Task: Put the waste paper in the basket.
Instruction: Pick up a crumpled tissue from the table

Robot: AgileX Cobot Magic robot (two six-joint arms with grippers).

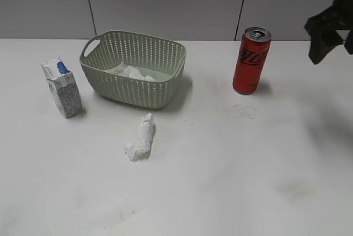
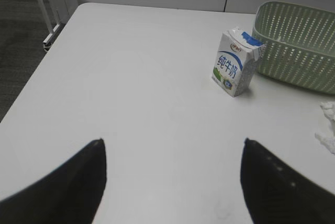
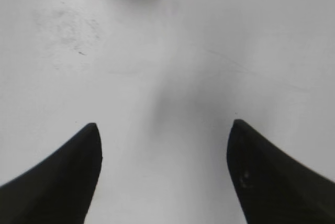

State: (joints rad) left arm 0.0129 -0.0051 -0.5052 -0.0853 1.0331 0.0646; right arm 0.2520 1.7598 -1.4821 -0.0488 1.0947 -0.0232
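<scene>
1. The basket (image 1: 134, 68) is set on the white table (image 1: 231, 170) at about 11 o'clock from the centre of the exterior view, its open top facing up so that paper can be dropped in from above.
2. White crumpled paper (image 1: 131, 72) is seen lying inside the basket on its floor; how many wads are there cannot be told.
3. One wad of waste paper (image 1: 141, 138) is left on the table, just in front of the basket at its 6 o'clock, apart from the wall. By judgement, this piece remains to be collected.
4. A milk carton (image 1: 63, 87) is stood upright at the basket's 9 o'clock, and a red can (image 1: 251, 60) at its 3 o'clock, well apart; neither is judged to belong to the task.
5. The left gripper (image 2: 172, 179) is held wide open over bare table with nothing between its fingers. In its wrist view the carton and basket are seen at 1 o'clock and the loose wad at the 3 o'clock edge (image 2: 328, 130).
6. The right gripper (image 3: 163, 174) is likewise spread wide and empty above bare table; in the exterior view it is raised at the 1 o'clock corner (image 1: 325, 32), clear of the can.
7. The left gripper is judged the nearer one for the remaining wad.
</scene>
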